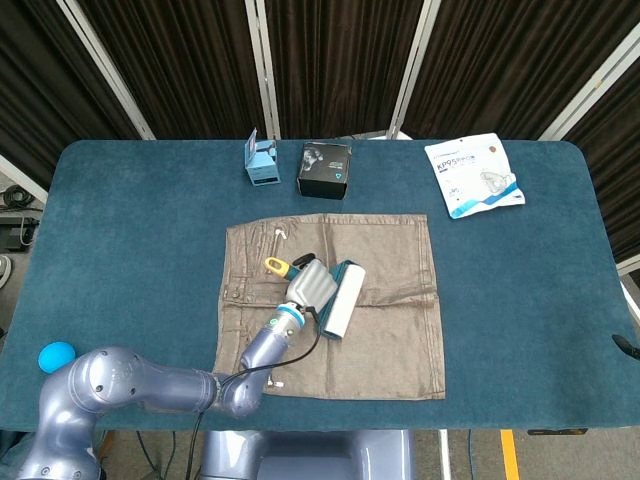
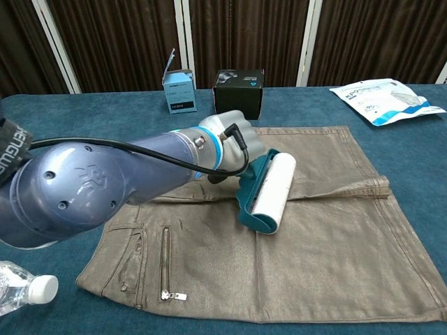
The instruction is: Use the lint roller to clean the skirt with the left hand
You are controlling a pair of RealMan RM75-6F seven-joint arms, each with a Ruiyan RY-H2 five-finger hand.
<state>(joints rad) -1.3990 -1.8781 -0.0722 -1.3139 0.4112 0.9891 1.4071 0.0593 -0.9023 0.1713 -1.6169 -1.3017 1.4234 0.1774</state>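
Observation:
A taupe skirt (image 1: 390, 330) (image 2: 335, 230) lies flat across the middle of the blue table. My left hand (image 1: 312, 284) (image 2: 237, 143) grips the teal-framed lint roller (image 1: 340, 300) (image 2: 271, 190), whose white roll rests on the cloth near the skirt's centre crease. The roller's yellow handle end (image 1: 275, 266) sticks out behind the hand in the head view. The left forearm stretches over the skirt's waistband side and hides part of it. Only a black tip of my right hand shows, at the head view's right edge.
A small blue box (image 1: 262, 163) (image 2: 180, 91) and a black box (image 1: 325, 169) (image 2: 239, 93) stand at the table's far side. A white mask packet (image 1: 472, 175) (image 2: 385, 93) lies far right. A plastic bottle (image 2: 24, 291) lies near the front left edge.

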